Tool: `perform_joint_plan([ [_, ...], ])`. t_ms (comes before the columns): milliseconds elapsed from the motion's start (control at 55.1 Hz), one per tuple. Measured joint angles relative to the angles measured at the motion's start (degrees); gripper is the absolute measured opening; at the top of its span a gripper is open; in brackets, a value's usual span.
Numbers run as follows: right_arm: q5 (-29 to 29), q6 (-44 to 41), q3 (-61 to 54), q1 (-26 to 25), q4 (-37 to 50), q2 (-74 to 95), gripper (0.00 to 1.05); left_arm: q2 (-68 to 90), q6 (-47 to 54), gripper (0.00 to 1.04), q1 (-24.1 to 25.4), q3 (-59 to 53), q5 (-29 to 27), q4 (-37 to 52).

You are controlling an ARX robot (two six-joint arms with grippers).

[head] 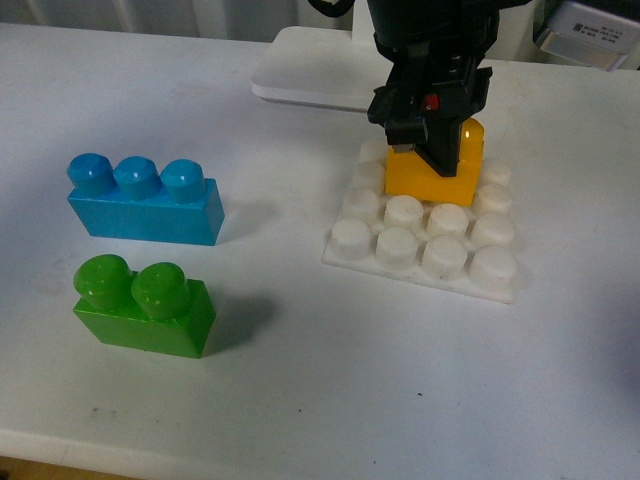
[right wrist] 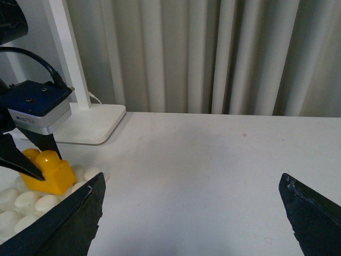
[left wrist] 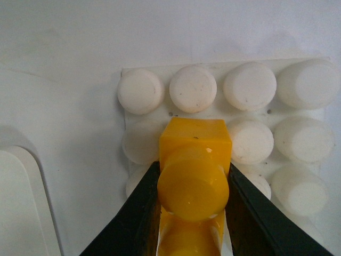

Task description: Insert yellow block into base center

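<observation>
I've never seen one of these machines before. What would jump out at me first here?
Probably the small yellow plastic brick, pinched by the black left gripper over the middle of the white studded square base plate. Left of that sit a blue three-stud brick and, nearer the camera, a green two-stud brick, bright on the white table.

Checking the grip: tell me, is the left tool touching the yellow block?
Touching. The left wrist view shows the left tool pressing both sides of the yellow block.
</observation>
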Motion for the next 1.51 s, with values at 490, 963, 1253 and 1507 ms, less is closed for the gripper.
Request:
perform_joint_plan([
  [490,0.0,0.0,0.0,0.0,0.0,0.0,0.96,-0.5,0.0,0.29,-1.2,-4.9,-1.6,4.5],
  [963,0.0,0.0,0.0,0.0,0.0,0.0,0.96,-7.8,-1.3,0.94,1.2,-9.7,-1.7,10.2],
  [1253,0.0,0.0,0.0,0.0,0.0,0.0,0.96,-31.3,-1.7,0.98,6.2,-29.6,0.3,26.2],
  [1507,0.0,0.0,0.0,0.0,0.0,0.0,0.96,-60.0,-22.5,0.98,14.3,-64.1,-9.4,66.7],
])
